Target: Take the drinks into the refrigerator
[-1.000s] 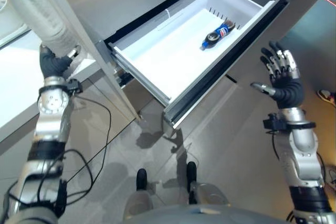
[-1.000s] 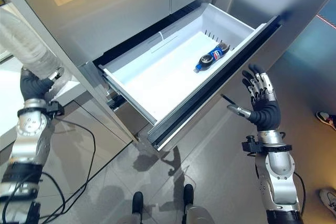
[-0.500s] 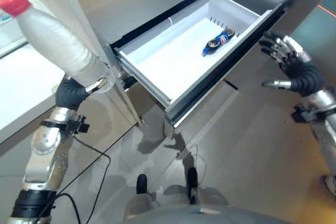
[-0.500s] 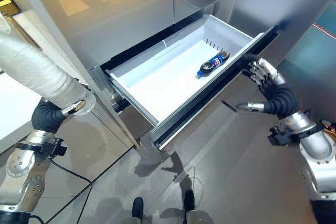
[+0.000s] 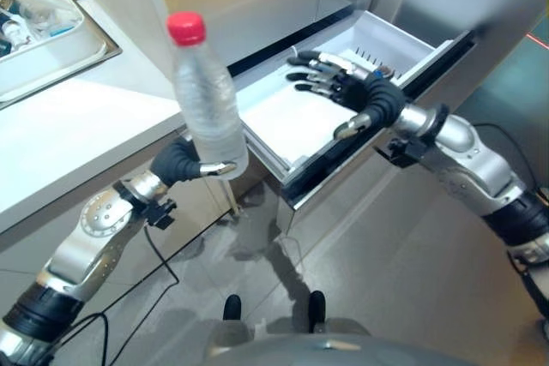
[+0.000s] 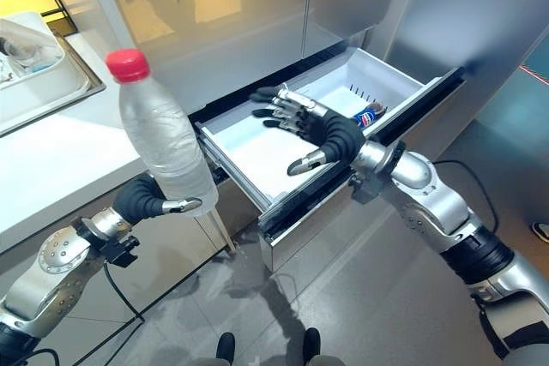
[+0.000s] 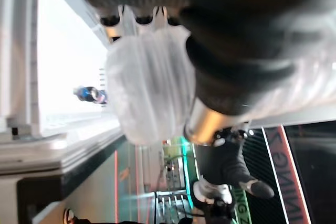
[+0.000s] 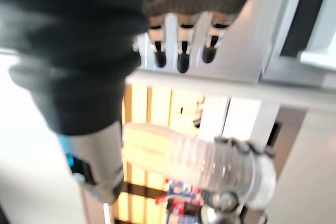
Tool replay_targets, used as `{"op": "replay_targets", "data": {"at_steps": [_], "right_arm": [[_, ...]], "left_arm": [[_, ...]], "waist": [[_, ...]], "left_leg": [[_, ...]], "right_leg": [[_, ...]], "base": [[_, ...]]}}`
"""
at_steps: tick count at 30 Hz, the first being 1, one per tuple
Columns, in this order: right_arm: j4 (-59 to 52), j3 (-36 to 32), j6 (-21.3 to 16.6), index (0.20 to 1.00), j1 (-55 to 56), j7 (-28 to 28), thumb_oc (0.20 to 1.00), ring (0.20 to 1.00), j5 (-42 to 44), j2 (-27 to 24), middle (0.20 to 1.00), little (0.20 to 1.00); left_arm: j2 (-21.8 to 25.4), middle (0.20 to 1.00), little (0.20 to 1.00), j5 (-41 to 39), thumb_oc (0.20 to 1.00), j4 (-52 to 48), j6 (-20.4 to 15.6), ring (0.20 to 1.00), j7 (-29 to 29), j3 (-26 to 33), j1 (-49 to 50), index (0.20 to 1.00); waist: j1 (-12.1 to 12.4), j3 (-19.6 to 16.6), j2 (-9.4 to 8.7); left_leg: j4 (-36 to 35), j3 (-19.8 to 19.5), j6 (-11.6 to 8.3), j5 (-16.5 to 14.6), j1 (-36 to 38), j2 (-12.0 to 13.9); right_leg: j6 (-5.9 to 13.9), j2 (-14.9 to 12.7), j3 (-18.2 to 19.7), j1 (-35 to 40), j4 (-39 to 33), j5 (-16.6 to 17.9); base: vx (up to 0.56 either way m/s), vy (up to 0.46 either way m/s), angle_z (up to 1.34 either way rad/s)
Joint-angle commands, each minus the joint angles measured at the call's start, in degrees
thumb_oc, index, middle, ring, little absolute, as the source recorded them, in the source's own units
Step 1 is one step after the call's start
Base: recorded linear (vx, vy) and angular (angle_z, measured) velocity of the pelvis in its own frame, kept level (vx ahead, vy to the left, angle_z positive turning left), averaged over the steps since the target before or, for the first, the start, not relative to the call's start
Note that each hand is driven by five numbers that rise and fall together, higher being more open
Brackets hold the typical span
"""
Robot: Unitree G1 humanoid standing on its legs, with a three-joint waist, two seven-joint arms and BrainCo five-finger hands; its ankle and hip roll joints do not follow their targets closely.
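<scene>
Beside the open drawer (image 6: 257,156), left hand (image 6: 141,199) clasps water bottle (image 6: 163,147) upright, cap up

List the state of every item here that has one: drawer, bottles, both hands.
Refrigerator drawer: pulled open.
Water bottle: upright, red cap on, held in the left hand.
Cola bottle: lying on its side in the drawer.
Left hand: curled round the water bottle's base.
Right hand: open, fingers spread above the drawer.
</scene>
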Motion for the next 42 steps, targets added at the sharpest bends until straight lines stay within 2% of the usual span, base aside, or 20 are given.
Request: {"op": "replay_targets", "data": {"at_steps": [1, 3, 4, 5, 6, 15, 25, 30, 37, 42], "right_arm": [[-0.56, 0.93, -0.68, 1.0, -2.07, 1.0, 1.0, 1.0, 0.94, 3.49, 1.0, 1.0], [-0.48, 0.77, -0.57, 1.0, -1.6, 1.05, 1.0, 1.0, 0.64, 4.32, 1.0, 1.0], [0.15, 0.91, -0.09, 1.0, -0.09, 1.44, 1.0, 1.0, 0.37, 7.48, 1.0, 1.0], [0.16, 0.91, -0.09, 1.0, -0.09, 1.44, 1.0, 1.0, 0.37, 7.48, 1.0, 1.0], [0.0, 1.36, 0.19, 1.0, 0.58, 1.74, 1.0, 1.0, -0.43, 9.71, 1.0, 1.0], [1.81, 6.27, 0.12, 1.0, -5.78, 0.85, 1.0, 1.0, -3.61, 17.16, 1.0, 1.0], [2.55, 9.88, 0.07, 1.0, -13.54, 1.31, 1.0, 1.0, -6.83, 15.42, 1.0, 1.0], [5.54, 6.72, -0.37, 1.0, -12.33, 0.41, 1.0, 1.0, -5.62, 13.12, 1.0, 1.0], [13.32, 3.08, -1.16, 1.0, -13.17, -1.3, 1.0, 1.0, -0.51, 9.8, 1.0, 1.0], [20.86, 2.74, -2.79, 1.0, -19.8, -4.04, 1.0, 1.0, 1.33, 11.17, 1.0, 1.0]], "left_arm": [[-0.94, 0.2, 0.2, -0.76, 0.2, -1.57, -5.75, 0.2, 1.35, 1.74, -8.99, 0.2], [-1.44, 0.2, 0.2, -0.43, 0.2, -1.35, -5.76, 0.2, 1.55, 1.73, -9.08, 0.2], [-2.92, 0.2, 0.2, 0.25, 0.2, -1.46, -5.77, 0.2, 1.95, 2.0, -8.93, 0.2], [-2.92, 0.2, 0.2, 0.25, 0.2, -1.46, -5.77, 0.2, 1.95, 2.01, -8.92, 0.2], [-4.03, 0.2, 0.2, 0.54, 0.2, -1.32, -5.8, 0.2, 1.96, 2.11, -9.0, 0.2], [-6.59, 0.2, 0.2, 1.53, 0.2, 0.44, -5.76, 0.2, 2.73, -1.66, -12.85, 0.2], [-6.89, 0.2, 0.2, 1.86, 0.2, 1.13, -5.53, 0.2, 2.12, -2.32, -13.02, 0.2], [-7.6, 0.2, 0.2, 2.63, 0.2, 0.76, -5.6, 0.2, 2.2, 0.35, -9.99, 0.2], [-7.19, 0.2, 0.2, 0.53, 0.2, 1.13, -5.31, 0.2, 0.86, -0.02, -9.19, 0.2], [-5.4, 0.2, 0.2, -1.46, 0.2, 0.91, -4.64, 0.2, -0.31, -2.14, -9.9, 0.2]], "waist": [[-0.5, -2.27, -1.02], [-0.48, -2.25, -0.95], [-0.45, -2.15, -0.75], [-0.45, -2.15, -0.75], [-0.44, -2.13, -0.64], [0.16, -2.43, -0.3], [0.98, -2.62, -0.13], [1.44, -2.85, -0.18], [1.94, -3.01, -0.47], [2.32, -3.15, -0.93]], "left_leg": [[1.23, 1.14, 5.33, -7.55, 4.86, -4.91], [1.18, 1.13, 5.37, -7.56, 4.94, -4.94], [1.13, 1.06, 5.49, -7.64, 5.19, -5.02], [1.13, 1.06, 5.49, -7.64, 5.2, -5.02], [1.14, 0.9, 5.58, -7.71, 5.35, -5.07], [1.26, 0.95, 5.93, -8.09, 5.78, -5.46], [1.38, 1.17, 6.16, -8.3, 5.97, -5.79], [0.96, 1.04, 6.21, -8.08, 6.01, -5.97], [0.79, 0.96, 6.17, -8.04, 6.14, -6.12], [0.82, 0.96, 6.14, -8.16, 6.42, -6.04]], "right_leg": [[-0.69, 2.24, -0.17, 4.94, 2.18, -8.73], [-0.7, 2.2, -0.17, 5.02, 2.16, -8.72], [-0.7, 2.1, -0.28, 5.38, 2.05, -8.74], [-0.7, 2.1, -0.28, 5.38, 2.05, -8.74], [-0.71, 2.03, -0.27, 5.6, 2.02, -8.76], [-0.5, 1.59, -0.12, 6.26, 1.74, -8.58], [-0.23, 1.19, 0.1, 6.7, 1.14, -8.12], [0.03, 0.9, -0.4, 7.06, 0.78, -7.95], [0.17, 0.9, -0.84, 7.35, 0.58, -7.93], [0.15, 1.14, -0.66, 7.38, 0.7, -7.96]], "base": [[0.0, 0.0, 0.0], [0.0, 0.0, 0.0], [0.0, 0.0, 0.0], [0.0, 0.0, 0.0], [0.0, 0.0, 0.0], [0.0, 0.0, 0.0], [0.0, 0.0, 0.0], [0.0, 0.0, 0.0], [0.0, 0.0, 0.0], [0.0, 0.0, 0.0]]}}
